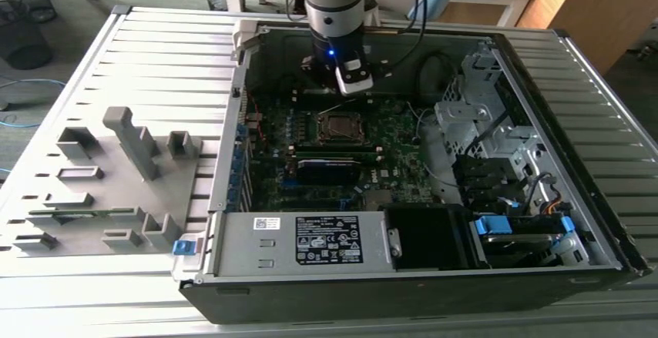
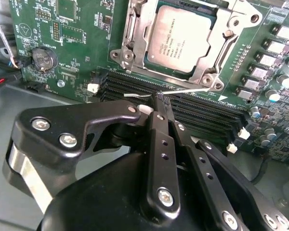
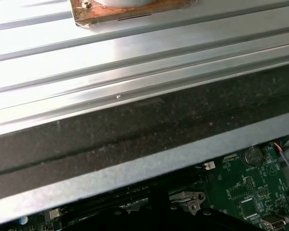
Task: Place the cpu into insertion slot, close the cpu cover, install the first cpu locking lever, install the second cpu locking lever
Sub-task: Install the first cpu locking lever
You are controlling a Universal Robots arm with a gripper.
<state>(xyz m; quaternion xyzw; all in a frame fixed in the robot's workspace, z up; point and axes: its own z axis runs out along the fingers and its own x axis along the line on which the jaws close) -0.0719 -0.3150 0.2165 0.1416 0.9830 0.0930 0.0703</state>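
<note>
**A:** Where does the cpu (image 2: pixel 180 36) lie from the claw (image 2: pixel 159 100)?

**B:** In the second wrist view we see it just beyond the fingertips. It sits flat in its socket on the board (image 2: pixel 77 29). The cover (image 2: pixel 224 45) is down over it, and the metal top shows through the window.

**A:** What sits between them?

**B:** The lever (image 2: pixel 188 91), a thin wire. Its long axis runs along the socket's near edge, at a slant to the black slots (image 2: pixel 202 114). It crosses right at the claw's tip, square to the way the fingers point.

**A:** So we meet it head-on?

**B:** We judge so. The hooked end lies to one side of the tip, and the long run goes the other way, toward the cover's corner.

**A:** How do the fingers stand?

**B:** They are drawn together, with no gap we can see at the tip. The tip meets the wire, but we cannot tell whether the wire is pinched between the pads or only touched.

**A:** Is the lever latched?

**B:** We think not. It seems to float free above the slots rather than sit under a catch.

**A:** And from outside?

**B:** In the exterior view the arm reaches down into the open case (image 1: pixel 411 296), with the socket just beside the claw.
</note>
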